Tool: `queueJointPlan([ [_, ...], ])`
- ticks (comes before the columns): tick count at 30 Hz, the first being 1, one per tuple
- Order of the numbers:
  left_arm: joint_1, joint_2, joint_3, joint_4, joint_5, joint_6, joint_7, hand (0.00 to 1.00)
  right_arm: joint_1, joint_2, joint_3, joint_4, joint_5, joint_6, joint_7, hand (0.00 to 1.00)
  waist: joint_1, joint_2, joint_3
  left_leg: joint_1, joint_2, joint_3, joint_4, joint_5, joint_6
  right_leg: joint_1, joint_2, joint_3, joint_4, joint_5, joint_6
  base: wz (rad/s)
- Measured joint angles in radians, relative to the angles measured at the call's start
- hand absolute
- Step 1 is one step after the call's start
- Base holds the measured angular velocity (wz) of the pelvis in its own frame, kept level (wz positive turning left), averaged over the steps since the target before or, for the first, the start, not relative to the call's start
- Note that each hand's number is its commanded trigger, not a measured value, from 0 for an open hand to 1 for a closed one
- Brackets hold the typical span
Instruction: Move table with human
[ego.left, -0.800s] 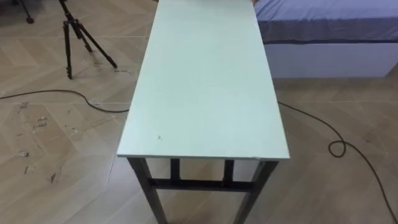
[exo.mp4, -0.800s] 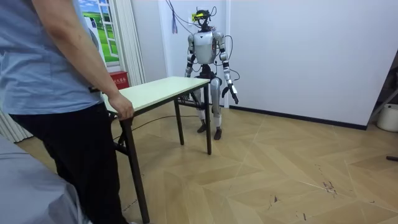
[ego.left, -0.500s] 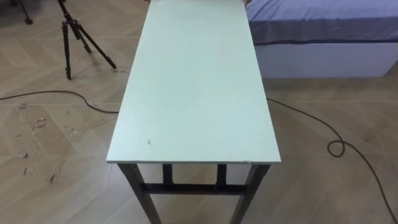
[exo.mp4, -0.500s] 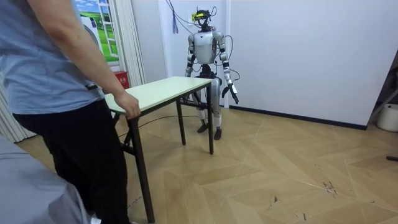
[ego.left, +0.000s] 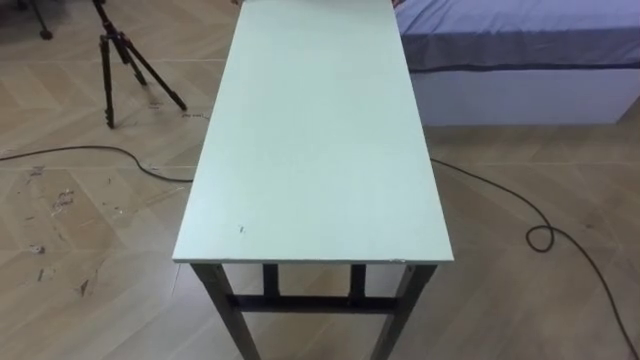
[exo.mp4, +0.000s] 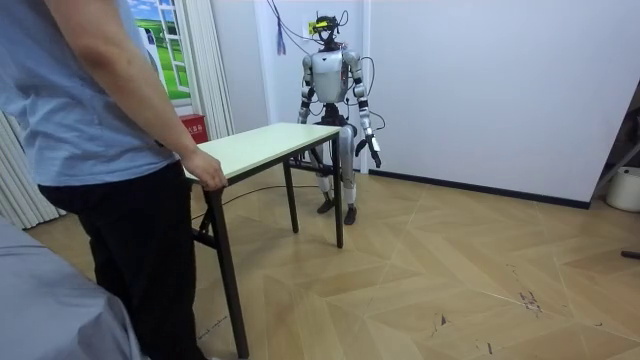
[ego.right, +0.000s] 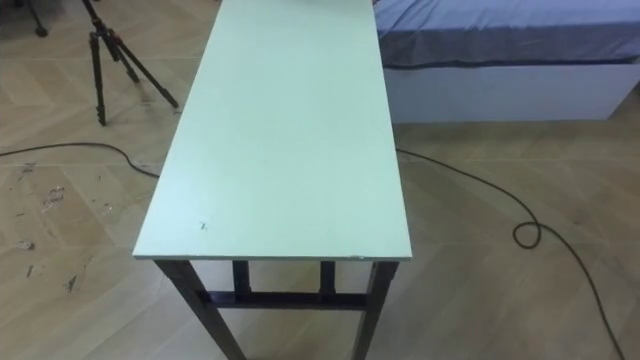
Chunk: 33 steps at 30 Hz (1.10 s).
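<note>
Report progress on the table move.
Done: the person's hand holds one end of the table. In hand: the robot stands at the other end, left hand hanging by its side, off the table. Left: take hold, lift and carry together.

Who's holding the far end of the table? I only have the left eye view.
Observer: A person stands there, one hand gripping the end of the table.
Operator: Is the robot's left hand on it?
Observer: No, the left hand hangs at the robot's side, off the table.
Operator: What's behind the robot?
Observer: A plain white wall.
</note>
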Motion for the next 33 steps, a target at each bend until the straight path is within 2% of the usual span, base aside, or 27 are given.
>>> queueJointPlan([
  [10, -0.002, 0.0, 0.0, -0.001, -0.003, 0.003, -0.026, 0.0, -0.004, 0.0, 0.002, 0.0, 0.002, 0.001, 0.004, 0.0, 0.002, 0.002, -0.0012, -0.005, 0.0, -0.003, 0.003, 0.0, 0.0, -0.003, 0.0, -0.002, 0.0, 0.0, 0.0, 0.0],
  [16, -0.01, 0.001, -0.008, -0.025, -0.047, 0.003, -0.068, 0.0, -0.021, -0.005, 0.036, -0.014, 0.003, 0.01, 0.034, 0.0, 0.005, 0.004, -0.0022, -0.026, 0.001, -0.009, 0.012, 0.0, 0.0, -0.017, 0.0, -0.007, 0.0, 0.0, 0.0, 0.01],
  [20, -0.019, 0.001, -0.013, -0.061, -0.104, -0.001, -0.111, 0.0, -0.02, -0.009, 0.042, -0.056, 0.004, 0.008, 0.064, 0.0, 0.022, 0.006, -0.0012, -0.034, 0.002, -0.008, 0.017, 0.0, 0.0, -0.023, 0.001, -0.01, 0.001, 0.0, 0.0, 0.0],
  [27, -0.005, 0.001, -0.047, -0.199, -0.238, -0.003, -0.227, 0.0, 0.004, -0.012, 0.051, -0.302, 0.062, 0.008, 0.107, 0.0, 0.03, 0.011, 0.0003, -0.048, 0.002, -0.013, 0.029, 0.0, 0.0, -0.024, -0.001, -0.033, 0.001, 0.0, 0.0, 0.07],
  [31, 0.03, 0.001, -0.07, -0.301, -0.34, -0.001, -0.283, 0.0, 0.063, -0.013, 0.078, -0.48, 0.113, 0.009, 0.139, 0.0, 0.037, 0.009, 0.0008, -0.048, 0.002, -0.012, 0.027, 0.0, 0.0, -0.025, -0.002, -0.031, 0.001, 0.0, 0.0, 0.0],
  [33, 0.047, 0.004, -0.116, -0.355, -0.408, -0.001, -0.315, 0.0, 0.101, -0.012, 0.1, -0.566, 0.178, 0.01, 0.168, 0.0, 0.044, 0.009, 0.0009, -0.049, 0.0, -0.021, 0.027, 0.0, 0.0, -0.026, -0.002, -0.031, 0.002, 0.0, 0.0, 0.02],
])
